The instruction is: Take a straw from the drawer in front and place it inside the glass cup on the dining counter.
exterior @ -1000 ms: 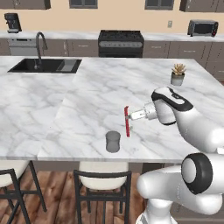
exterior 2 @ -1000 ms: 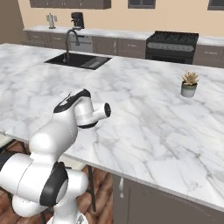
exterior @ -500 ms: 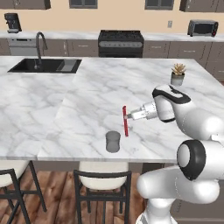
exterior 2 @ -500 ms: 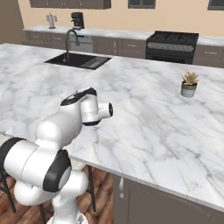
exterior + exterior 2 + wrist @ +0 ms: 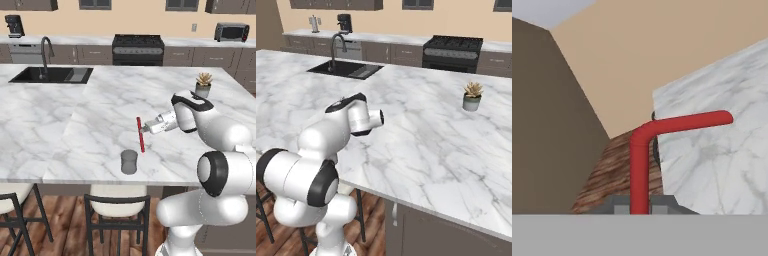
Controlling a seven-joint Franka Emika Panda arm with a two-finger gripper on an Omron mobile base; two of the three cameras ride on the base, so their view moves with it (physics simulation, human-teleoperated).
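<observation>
My gripper (image 5: 142,131) is shut on the red straw (image 5: 140,135), which hangs nearly upright over the dining counter (image 5: 95,125). The grey glass cup (image 5: 129,162) stands near the counter's front edge, just left of and in front of the straw's lower end and apart from it. In the hand view the straw (image 5: 640,165) rises from between the fingertips (image 5: 618,204) and bends sideways at its top, over the marble (image 5: 722,165). The drawer is out of view.
A small potted plant (image 5: 203,84) stands at the counter's far right, also seen from the other side (image 5: 472,96). The black sink (image 5: 50,75) is set in the far left. Stools (image 5: 117,210) stand below the front edge. A stove (image 5: 137,47) lines the back wall.
The gripper has drifted slightly left with the straw, closer to the cup. The cup has not moved.
</observation>
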